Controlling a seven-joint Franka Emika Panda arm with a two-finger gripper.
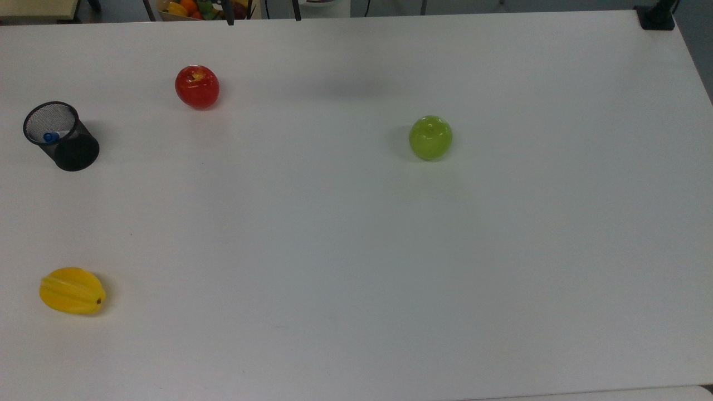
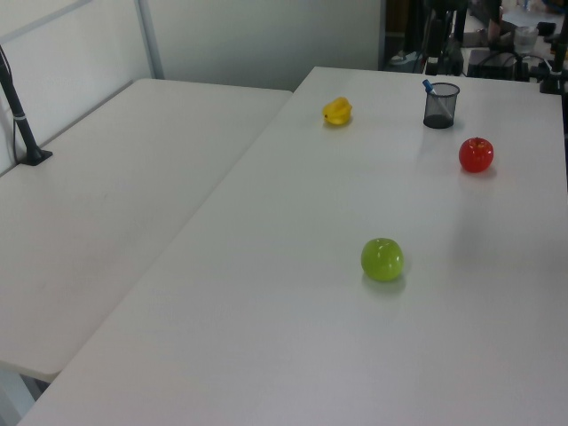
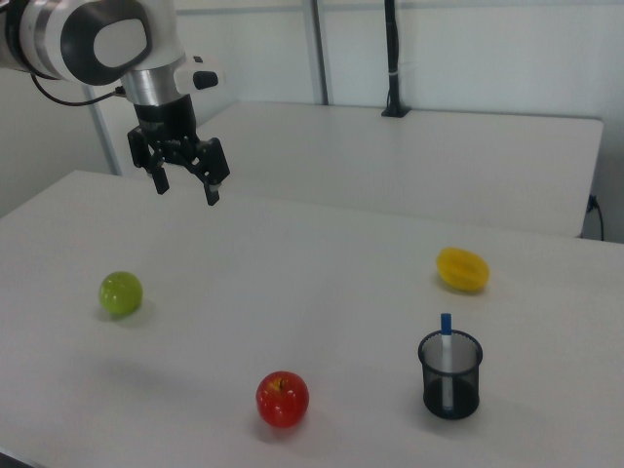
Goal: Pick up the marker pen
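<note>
My pincer [image 3: 186, 185] hangs in the upper left of the right view, fingers spread apart and holding nothing, well above the white table [image 3: 322, 292] and well apart from everything on it. In that same right view, the black mesh cup [image 3: 449, 375] stands upright at the lower right, and the marker pen [image 3: 446, 336] stands inside it, its blue end poking up past the rim and its white barrel showing through the mesh; a red apple [image 3: 283, 399] sits at the lower centre, a green apple [image 3: 120, 292] at the left, and a yellow starfruit [image 3: 462, 269] at the right, above the cup. In the top view I see the mesh cup [image 1: 60, 136] at the upper left edge, with the pen's blue tip [image 1: 50, 136] just inside its mouth; the red apple [image 1: 197, 86] lies to its right, the green apple [image 1: 430, 137] near the centre, the starfruit [image 1: 72, 290] at the lower left. In the left view the cup [image 2: 440, 106] is at the upper right, the blue tip [image 2: 428, 86] leaning out over its left rim, the starfruit [image 2: 337, 111] beside it to the left.
</note>
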